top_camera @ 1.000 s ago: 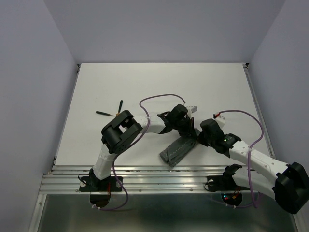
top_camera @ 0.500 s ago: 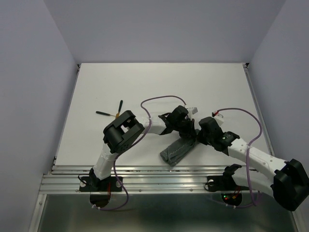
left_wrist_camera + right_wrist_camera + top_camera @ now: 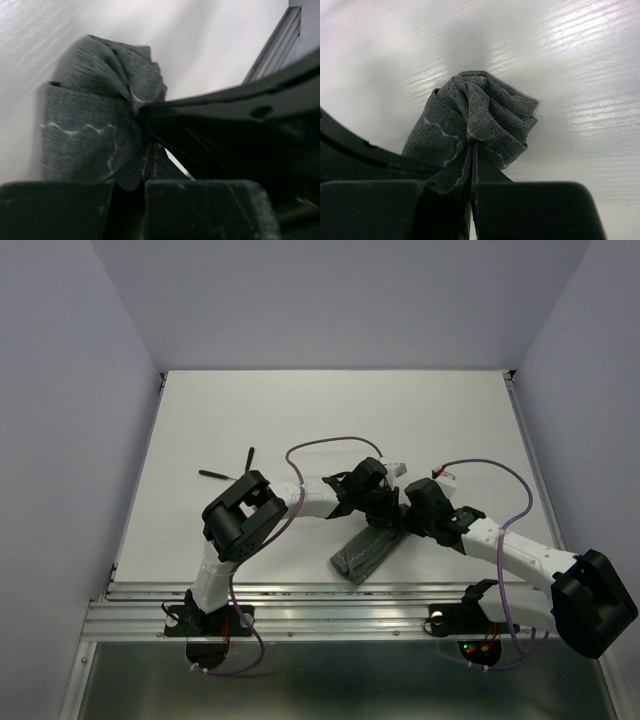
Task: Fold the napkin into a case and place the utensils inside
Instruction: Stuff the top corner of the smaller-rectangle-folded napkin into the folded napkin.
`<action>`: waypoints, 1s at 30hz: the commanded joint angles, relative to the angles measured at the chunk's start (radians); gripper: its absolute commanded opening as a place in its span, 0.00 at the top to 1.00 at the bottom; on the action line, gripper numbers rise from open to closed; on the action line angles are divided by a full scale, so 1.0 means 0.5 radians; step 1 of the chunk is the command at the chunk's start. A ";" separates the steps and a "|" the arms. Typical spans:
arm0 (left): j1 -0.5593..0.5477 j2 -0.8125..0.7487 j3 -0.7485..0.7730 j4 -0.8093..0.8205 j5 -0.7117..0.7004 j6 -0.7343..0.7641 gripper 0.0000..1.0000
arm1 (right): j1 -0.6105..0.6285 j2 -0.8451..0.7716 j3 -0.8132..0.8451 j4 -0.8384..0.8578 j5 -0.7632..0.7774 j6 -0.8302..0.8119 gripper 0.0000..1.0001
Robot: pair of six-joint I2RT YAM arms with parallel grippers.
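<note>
Right end effector has shifted toward left end effector; both clamped on the napkin, bunching its far end; case still unformed.

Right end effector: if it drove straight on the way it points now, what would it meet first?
The right end effector is shut on the bunched napkin, so cloth comes first; beyond it, probably the table, depth unclear.

The left tool pinches the bunched napkin.

Top cam overhead-rear; 2 wrist cams close on napkin.
</note>
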 commanded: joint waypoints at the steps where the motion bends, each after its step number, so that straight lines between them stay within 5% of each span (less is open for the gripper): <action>1: -0.036 -0.226 -0.005 0.023 0.103 0.065 1.00 | 0.018 0.022 0.027 0.169 -0.011 -0.004 0.99; 18: 0.062 -0.109 -0.020 -0.090 -0.032 0.093 1.00 | 0.018 -0.051 0.021 0.166 -0.038 -0.013 0.99; 30: 0.056 0.081 0.029 -0.060 0.115 0.108 1.00 | 0.018 -0.015 0.094 0.166 -0.090 -0.041 0.99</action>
